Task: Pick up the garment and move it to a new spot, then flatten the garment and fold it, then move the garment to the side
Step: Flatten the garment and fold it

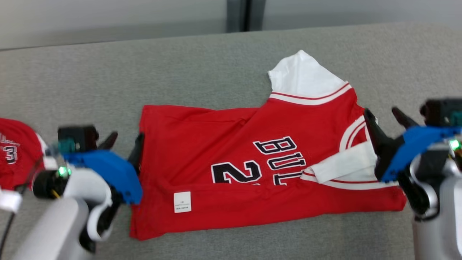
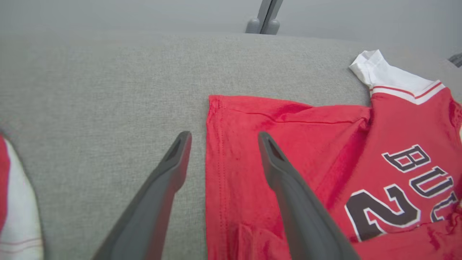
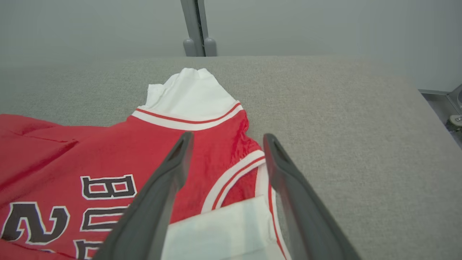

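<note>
The jersey [image 1: 252, 173] lies flat on the grey table [image 1: 216, 65], stretched lengthwise between the two grippers. Its near long edge is turned up over the lower half of the lettering, so a white label [image 1: 182, 202] on the inner side faces up. The left gripper [image 1: 126, 137] sits at the hem end with its fingers spread and nothing between them. In its wrist view one finger is over bare table and the other over red cloth, so the hem edge runs straight ahead between them. The right gripper [image 1: 382, 112] sits at the shoulder end, also spread and empty, with the striped armhole trim and a folded white sleeve [image 1: 343, 164] just under and between its fingers. The other sleeve [image 1: 303, 76] sticks out beyond it, toward the far side of the table. One arm at each end suits carrying a long edge over evenly, and I judge the first lengthwise fold laid and let go. A second red garment [image 1: 18, 151] lies outside the left gripper, well apart from the jersey.
</note>
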`<state>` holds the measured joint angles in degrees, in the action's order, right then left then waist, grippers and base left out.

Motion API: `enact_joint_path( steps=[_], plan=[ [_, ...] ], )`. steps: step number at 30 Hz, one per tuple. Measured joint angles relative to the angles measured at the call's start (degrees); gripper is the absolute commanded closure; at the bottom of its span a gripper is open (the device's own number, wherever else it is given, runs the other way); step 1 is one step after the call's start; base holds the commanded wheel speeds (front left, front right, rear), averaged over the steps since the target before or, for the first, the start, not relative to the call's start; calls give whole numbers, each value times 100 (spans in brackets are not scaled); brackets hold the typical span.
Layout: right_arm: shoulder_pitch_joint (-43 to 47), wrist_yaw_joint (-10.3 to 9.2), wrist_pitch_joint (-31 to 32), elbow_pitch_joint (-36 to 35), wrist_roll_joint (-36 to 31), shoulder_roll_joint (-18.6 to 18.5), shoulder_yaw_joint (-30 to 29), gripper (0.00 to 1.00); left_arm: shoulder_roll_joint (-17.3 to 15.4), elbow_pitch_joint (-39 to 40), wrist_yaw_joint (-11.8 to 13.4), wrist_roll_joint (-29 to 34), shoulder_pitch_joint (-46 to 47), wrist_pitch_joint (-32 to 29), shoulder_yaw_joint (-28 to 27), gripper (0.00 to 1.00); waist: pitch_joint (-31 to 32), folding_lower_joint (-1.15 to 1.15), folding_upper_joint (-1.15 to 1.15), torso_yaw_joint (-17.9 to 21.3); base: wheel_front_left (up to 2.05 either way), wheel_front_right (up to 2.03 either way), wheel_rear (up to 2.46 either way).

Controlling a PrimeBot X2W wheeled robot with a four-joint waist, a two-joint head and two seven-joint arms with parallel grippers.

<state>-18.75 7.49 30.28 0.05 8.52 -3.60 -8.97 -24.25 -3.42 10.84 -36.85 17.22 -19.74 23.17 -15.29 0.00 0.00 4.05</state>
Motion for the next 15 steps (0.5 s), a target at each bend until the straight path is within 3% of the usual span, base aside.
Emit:
enact_joint_path(
  steps=[3,6,9,15],
  plan=[
    [-644,-1,153,287,-78,-215,438,0,-155,-396,-497,-234,739,-516,23,0,-152,0,0,139,0,0,0],
    [-1193,-1,230,700,-14,-265,847,0,-344,-857,-837,-593,1294,-1149,-29,0,-299,0,0,280,0,0,0],
    [-1662,0,215,1080,102,-257,1184,0,-615,-1200,-942,-638,1724,-1766,2,0,-448,0,0,448,0,0,0],
    [-2347,0,-119,1752,231,-121,1466,0,-759,-1475,-1013,-953,2200,-2519,-38,0,-769,1,0,729,0,0,0]
  ],
)
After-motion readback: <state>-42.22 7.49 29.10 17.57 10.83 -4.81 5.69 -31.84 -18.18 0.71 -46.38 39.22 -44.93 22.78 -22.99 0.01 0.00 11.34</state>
